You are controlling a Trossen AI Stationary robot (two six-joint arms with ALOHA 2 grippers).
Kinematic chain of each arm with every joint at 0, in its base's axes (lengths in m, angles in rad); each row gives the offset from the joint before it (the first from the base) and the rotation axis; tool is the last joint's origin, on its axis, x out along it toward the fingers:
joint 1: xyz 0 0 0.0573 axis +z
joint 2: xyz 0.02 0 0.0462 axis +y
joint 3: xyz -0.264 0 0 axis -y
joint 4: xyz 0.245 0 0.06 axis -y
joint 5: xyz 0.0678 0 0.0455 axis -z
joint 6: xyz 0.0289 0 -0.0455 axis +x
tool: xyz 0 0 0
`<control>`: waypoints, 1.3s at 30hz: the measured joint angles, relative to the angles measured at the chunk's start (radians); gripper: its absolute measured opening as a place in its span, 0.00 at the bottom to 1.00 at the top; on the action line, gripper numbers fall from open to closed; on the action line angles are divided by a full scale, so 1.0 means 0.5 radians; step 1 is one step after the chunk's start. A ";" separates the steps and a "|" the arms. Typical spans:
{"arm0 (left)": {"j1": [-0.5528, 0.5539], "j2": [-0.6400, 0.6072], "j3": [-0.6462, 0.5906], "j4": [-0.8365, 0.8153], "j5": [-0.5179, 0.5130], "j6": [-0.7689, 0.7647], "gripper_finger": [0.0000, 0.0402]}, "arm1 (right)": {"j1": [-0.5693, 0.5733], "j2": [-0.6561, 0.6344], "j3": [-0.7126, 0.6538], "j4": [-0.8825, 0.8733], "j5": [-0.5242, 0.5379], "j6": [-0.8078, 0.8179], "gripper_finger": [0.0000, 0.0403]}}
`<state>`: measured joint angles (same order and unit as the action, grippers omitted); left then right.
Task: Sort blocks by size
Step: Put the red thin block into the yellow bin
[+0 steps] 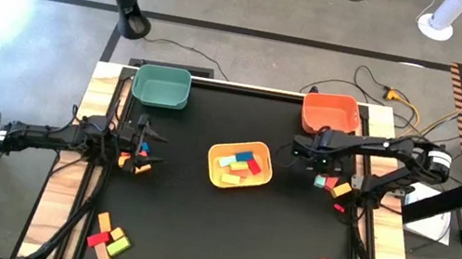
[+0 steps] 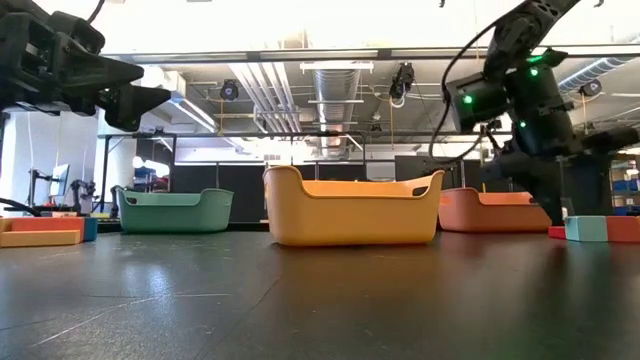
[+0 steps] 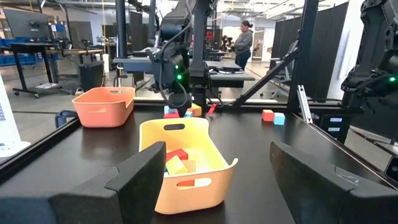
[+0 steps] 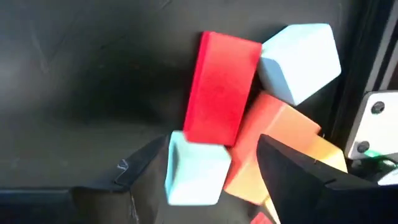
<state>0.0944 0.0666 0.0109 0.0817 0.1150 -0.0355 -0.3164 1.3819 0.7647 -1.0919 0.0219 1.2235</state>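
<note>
Right wrist view: the right pincer (image 4: 211, 171), spread wide, is being held low over a pale blue block (image 4: 196, 168) beside a red flat bar (image 4: 221, 87), probably for picking. The left pincer (image 3: 214, 177), also spread, is being kept empty, facing the yellow plastic bin (image 3: 186, 186) mid-desk.

High view: straight down over the whole table (image 1: 222, 241). Low view: table height, level, facing the far room. Both share the yellow bin (image 1: 240, 165); right wrist view sits close above blocks.
</note>
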 joint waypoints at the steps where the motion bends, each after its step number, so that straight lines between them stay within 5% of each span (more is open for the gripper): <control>1: -0.001 0.000 0.000 0.000 0.000 0.000 0.68 | -0.003 0.000 -0.020 0.024 0.007 0.016 0.57; 15: 0.000 0.000 0.000 0.000 0.000 0.000 0.68 | -0.176 -0.012 -0.260 0.450 0.023 -0.098 0.59; 28: 0.000 0.000 0.000 0.000 0.000 0.001 0.68 | -0.221 -0.050 -0.260 0.515 0.256 0.195 0.55; 39: -0.001 0.000 0.000 0.000 0.000 0.000 0.68 | -0.190 -0.037 -0.306 0.608 0.316 0.283 0.31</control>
<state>0.0940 0.0666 0.0109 0.0814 0.1150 -0.0357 -0.4115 1.3632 0.6119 -0.7876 0.1800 1.3653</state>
